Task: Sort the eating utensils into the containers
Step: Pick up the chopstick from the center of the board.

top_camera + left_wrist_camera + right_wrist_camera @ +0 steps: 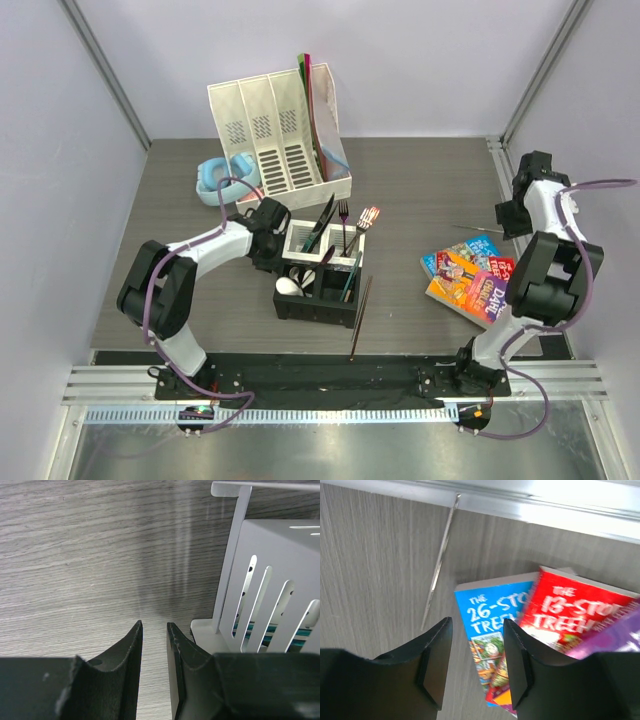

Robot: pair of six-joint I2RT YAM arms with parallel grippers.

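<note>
The four-cell caddy [318,272] stands mid-table and holds black pieces, a metal fork [343,216] and a white spoon [288,286]. Brown chopsticks [358,318] lie on the table at its right front. My left gripper [270,238] sits low at the caddy's left side. In the left wrist view my left gripper [154,626] stands slightly open over bare table, the caddy's white slotted wall [260,590] just to its right. My right gripper [508,214] [476,622] hovers open and empty over the books, near a thin silvery stick [439,562] [472,229].
Colourful paperbacks [470,276] [492,625] lie at the right. A tall white file organiser [278,132] stands at the back, with blue headphones [222,178] to its left. A metal rail [530,505] borders the table's right edge.
</note>
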